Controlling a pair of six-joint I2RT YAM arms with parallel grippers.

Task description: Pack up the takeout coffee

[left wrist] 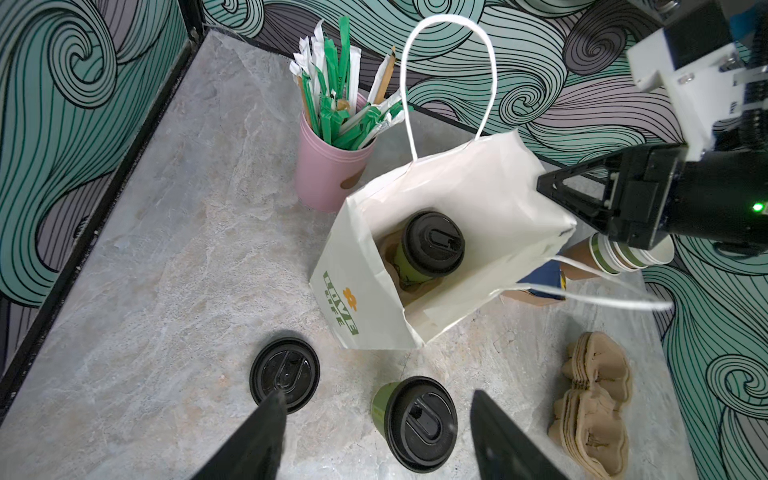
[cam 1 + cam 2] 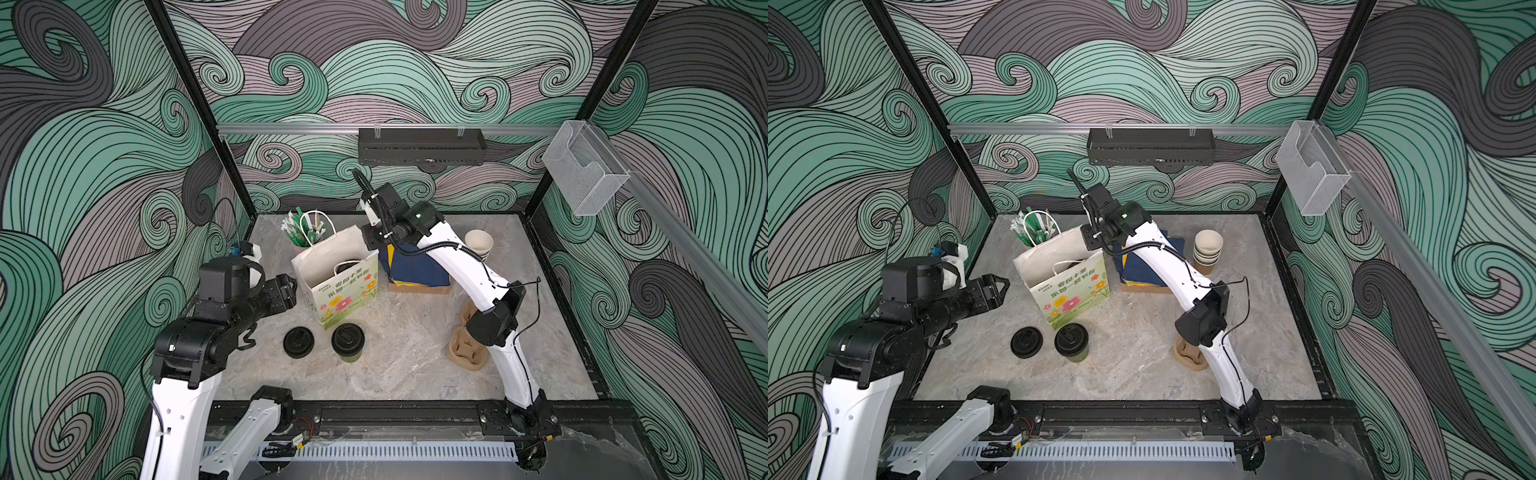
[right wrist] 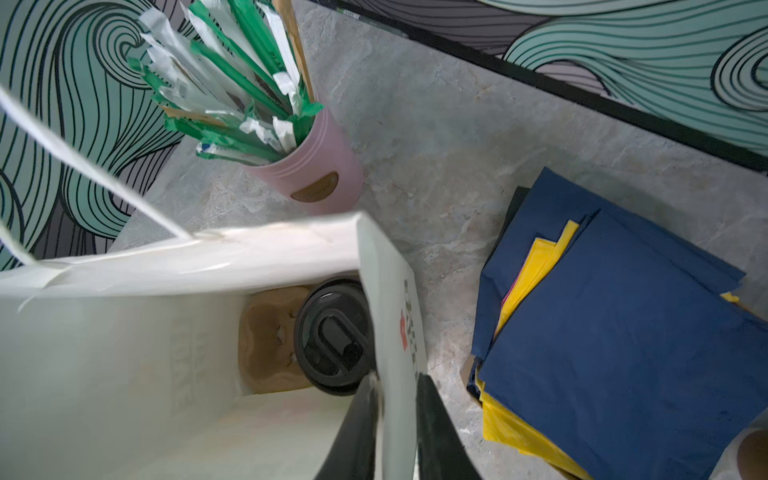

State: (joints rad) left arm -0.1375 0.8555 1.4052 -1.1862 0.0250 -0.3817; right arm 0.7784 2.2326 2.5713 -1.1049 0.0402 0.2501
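1. My left fingers [image 1: 276, 409] are spread wide and hold nothing. They hang in the air above the table, with the paper bag [image 1: 353, 257] out ahead of them.
2. My right fingers [image 3: 361, 411] are drawn close together with the bag's side wall between them, one inside and one outside. It looks like a hold on the paper that keeps the mouth open.
3. One takeout coffee [image 1: 434, 245] is already down in the bag, beyond my left fingertips and just inside my right ones. It sits upright in a brown carrier [image 3: 266, 340].
4. The second takeout coffee [image 1: 419, 419] stands upright on the table below my left fingertips, in the gap between them. A loose lid [image 1: 284, 374] lies just outside one finger.
5. I judge the cup to be light, though I cannot tell whether it is filled. The paper wall is soft and would buckle under a hard squeeze.
6. The black lid is slick and only pressed on, so pinching it risks popping it off.
7. I would take the green side wall just under the lid's rim, where the cup is stiffest. I would close gently and keep it upright.
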